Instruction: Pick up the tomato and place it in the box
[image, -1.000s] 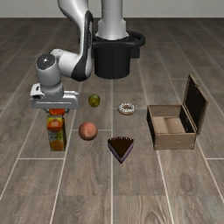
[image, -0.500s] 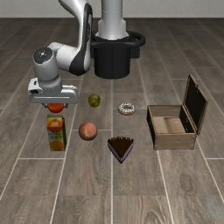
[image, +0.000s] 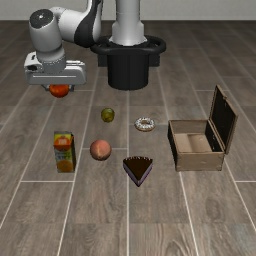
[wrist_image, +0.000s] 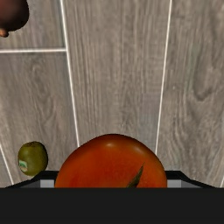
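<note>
Tomato (image: 60, 89) hangs clamped in the gripper (image: 60, 85) in the exterior view, held clear of the wooden floor (image: 60, 215) at the exterior view's left, near the robot's black base (image: 130, 62). The two fingers press on it from both sides, so the grip is closed on the fruit. Well apart from it, at the exterior view's right, the box (image: 196, 146) sits on the floor with its lid (image: 224, 116) standing open. Between the two lie several other things: a juice carton (image: 65, 152) stands upright below the gripper, a peach-coloured fruit (image: 100, 150) rests just beside the carton, a small green fruit (image: 106, 114) lies closer to the base, a ring-shaped pastry (image: 145, 123) sits between the green fruit and the box, and a dark cake wedge (image: 137, 169) lies near the peach-coloured fruit, towards the box. In the wrist view the tomato (wrist_image: 109, 162) sits right up against the gripper (wrist_image: 111, 180), red and glossy with a dark green stem mark on its skin, and the floor planks (wrist_image: 114, 61) lie well below it. The green fruit (wrist_image: 32, 157) shows on the planks beside the tomato, apart from it. A dark red round thing (wrist_image: 10, 17), only partly seen, lies farther from the gripper; what it is cannot be told.
</note>
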